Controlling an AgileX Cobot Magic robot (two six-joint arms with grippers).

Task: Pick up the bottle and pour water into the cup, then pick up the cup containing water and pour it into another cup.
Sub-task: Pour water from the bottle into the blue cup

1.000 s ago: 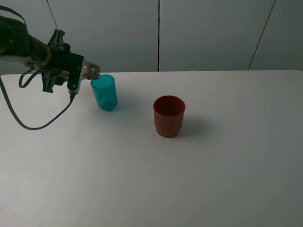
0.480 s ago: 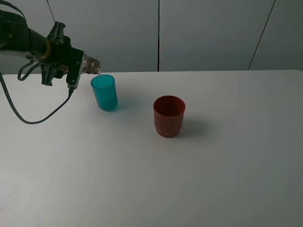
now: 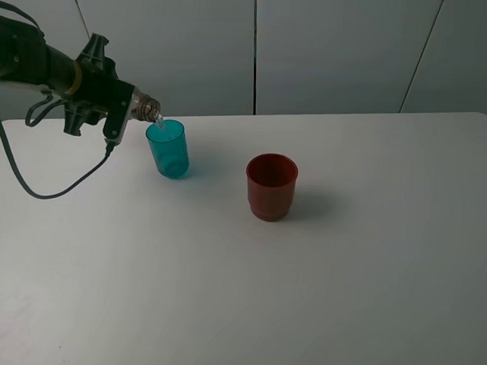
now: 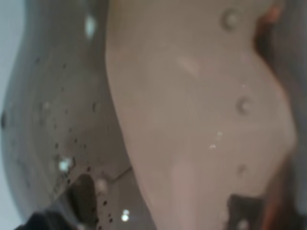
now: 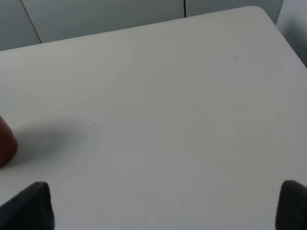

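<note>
So, you had the left tool (image 3: pixel 120 106) clenched on the smoky grey-brown bottle (image 3: pixel 148 110), tipped over nearly flat with its threaded neck aimed down at the rim of the teal tumbler (image 3: pixel 168 149). That tilt made sense as the pouring step: the mouth hung just above the near lip, and a thin glint between mouth and rim looked like water, though it was too small to be sure. The left wrist view was filled by the blurred bottle wall, so it told you little else.

The tumbler stood upright at the rear left of the desk (image 3: pixel 344 266), close to the back edge, so I judged you had little margin behind it. The dark red cup (image 3: pixel 270 186) stood upright, apart from the tumbler and nearer the middle, with bare surface all round it. Your right tool (image 5: pixel 160 206) hung released over bare desk, nothing between its tips, the red cup just at the edge of its view
</note>
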